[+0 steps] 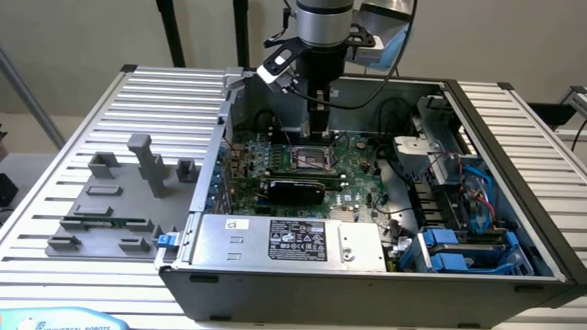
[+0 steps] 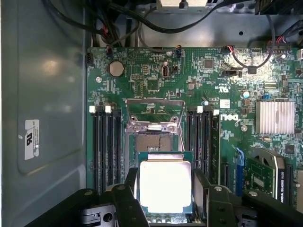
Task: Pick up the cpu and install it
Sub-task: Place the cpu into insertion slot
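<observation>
Looking through the wrist view, I have the cpu point(image 2: 165, 185) clamped in the gripper point(image 2: 165, 179). The two black fingers point(image 2: 130, 189) press against opposite edges of the chip, and its silvery lid faces the camera. It is level and hangs over the open cpu socket point(image 2: 152, 142), overlapping one side of it rather than sitting square. I cannot tell whether it touches the socket or is just above it. The hinged retention frame point(image 2: 154, 113) is flipped open, so the socket bed is bare, and dark memory slots point(image 2: 105, 146) run along both sides of it on the green motherboard point(image 2: 142, 71).

In the exterior view the gripper point(image 1: 318, 127) reaches down inside the open computer case point(image 1: 367, 289), directly above the socket point(image 1: 312, 159) on the motherboard point(image 1: 353, 172).

I judge the chip to be light, thin and fully rigid, so it will not flex in the grip. The polished lid looks slippery, and the thin board rim gives the pads little to bite on. Its underside and the socket bed are probably the fragile parts, so scraping or tilting could cause damage. Gripping it by two opposite edges and keeping it flat, as it is held now, looks like the right hold.
</observation>
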Robot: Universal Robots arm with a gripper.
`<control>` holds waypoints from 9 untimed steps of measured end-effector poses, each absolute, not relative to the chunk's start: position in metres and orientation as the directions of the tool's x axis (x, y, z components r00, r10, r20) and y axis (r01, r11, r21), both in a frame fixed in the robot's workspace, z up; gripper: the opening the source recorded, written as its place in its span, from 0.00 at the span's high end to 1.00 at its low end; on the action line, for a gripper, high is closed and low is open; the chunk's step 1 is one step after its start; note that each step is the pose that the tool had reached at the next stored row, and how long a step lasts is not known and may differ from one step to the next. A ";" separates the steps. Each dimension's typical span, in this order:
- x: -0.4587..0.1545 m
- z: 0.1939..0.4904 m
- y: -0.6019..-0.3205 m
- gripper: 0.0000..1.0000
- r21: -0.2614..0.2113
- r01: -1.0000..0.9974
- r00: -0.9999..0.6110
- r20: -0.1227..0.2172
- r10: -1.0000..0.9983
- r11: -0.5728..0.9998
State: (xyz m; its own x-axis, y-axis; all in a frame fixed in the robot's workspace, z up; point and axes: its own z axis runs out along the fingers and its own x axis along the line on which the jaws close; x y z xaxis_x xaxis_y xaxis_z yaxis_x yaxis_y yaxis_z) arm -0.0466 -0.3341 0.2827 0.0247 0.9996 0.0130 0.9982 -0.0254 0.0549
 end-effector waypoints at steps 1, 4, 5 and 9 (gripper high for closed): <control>-0.046 0.281 -0.334 0.45 0.055 0.998 0.026 0.013 1.000 -0.027; -0.045 0.275 -0.334 0.45 0.055 0.998 0.029 0.014 0.999 -0.029; -0.044 0.273 -0.333 0.45 0.055 0.998 0.029 0.014 0.999 -0.030; -0.042 0.266 -0.332 0.45 0.055 0.998 0.031 0.014 0.999 -0.032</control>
